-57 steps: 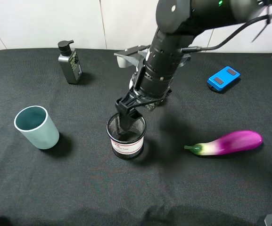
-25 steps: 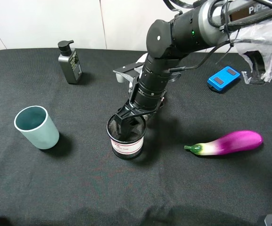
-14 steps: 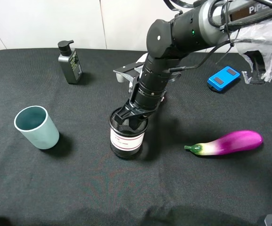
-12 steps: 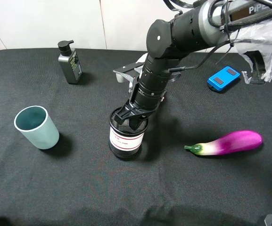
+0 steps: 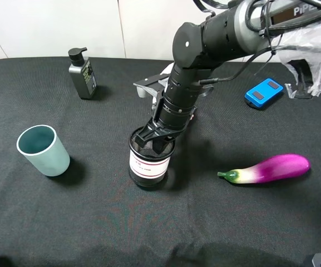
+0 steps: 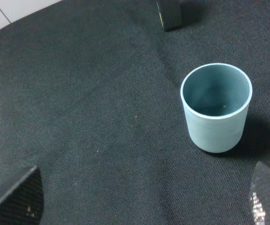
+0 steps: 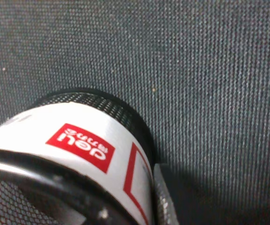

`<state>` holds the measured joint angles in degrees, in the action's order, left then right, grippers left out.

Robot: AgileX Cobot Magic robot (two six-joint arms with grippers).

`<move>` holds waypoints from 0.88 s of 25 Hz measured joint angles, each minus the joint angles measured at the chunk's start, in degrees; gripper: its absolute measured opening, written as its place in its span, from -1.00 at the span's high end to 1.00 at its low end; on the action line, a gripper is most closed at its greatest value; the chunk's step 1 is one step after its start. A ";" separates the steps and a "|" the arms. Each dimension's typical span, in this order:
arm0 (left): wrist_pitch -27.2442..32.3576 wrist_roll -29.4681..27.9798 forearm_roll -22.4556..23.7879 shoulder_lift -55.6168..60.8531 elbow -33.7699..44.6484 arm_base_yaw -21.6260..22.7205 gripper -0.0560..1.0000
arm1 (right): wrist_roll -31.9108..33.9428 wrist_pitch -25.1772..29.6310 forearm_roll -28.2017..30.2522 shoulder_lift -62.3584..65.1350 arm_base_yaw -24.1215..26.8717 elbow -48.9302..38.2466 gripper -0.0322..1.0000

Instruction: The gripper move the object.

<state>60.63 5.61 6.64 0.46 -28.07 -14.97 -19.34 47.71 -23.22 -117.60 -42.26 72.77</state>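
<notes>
near the middle of the black cloth table (image 5: 93,222), the black wire-mesh pen cup (image 5: 147,165) is pinched at its rim by the right gripper (image 5: 156,142), with one finger seen inside the mesh. a rim pinch is judged prone to tilting, so the cup is best carried slowly, kept upright, and steered clear of the teal cup (image 5: 43,150) and eggplant (image 5: 268,168). the left gripper (image 6: 142,199) is spread wide, empty.

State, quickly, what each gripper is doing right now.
Left gripper: open, holding nothing.
Right gripper: shut on the rim of the mesh pen cup.
</notes>
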 joint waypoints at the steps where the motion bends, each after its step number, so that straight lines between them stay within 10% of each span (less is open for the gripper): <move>1: 0.00 0.00 0.00 0.00 0.00 0.00 -0.87 | 0.00 0.19 0.00 0.27 0.00 0.00 0.83; 22: 0.00 0.00 0.00 0.00 0.00 0.00 -0.87 | 4.59 8.27 2.34 11.67 0.00 0.07 0.83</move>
<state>60.63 5.61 6.64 0.46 -28.07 -14.97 -14.75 55.98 -20.88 -105.94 -42.26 72.84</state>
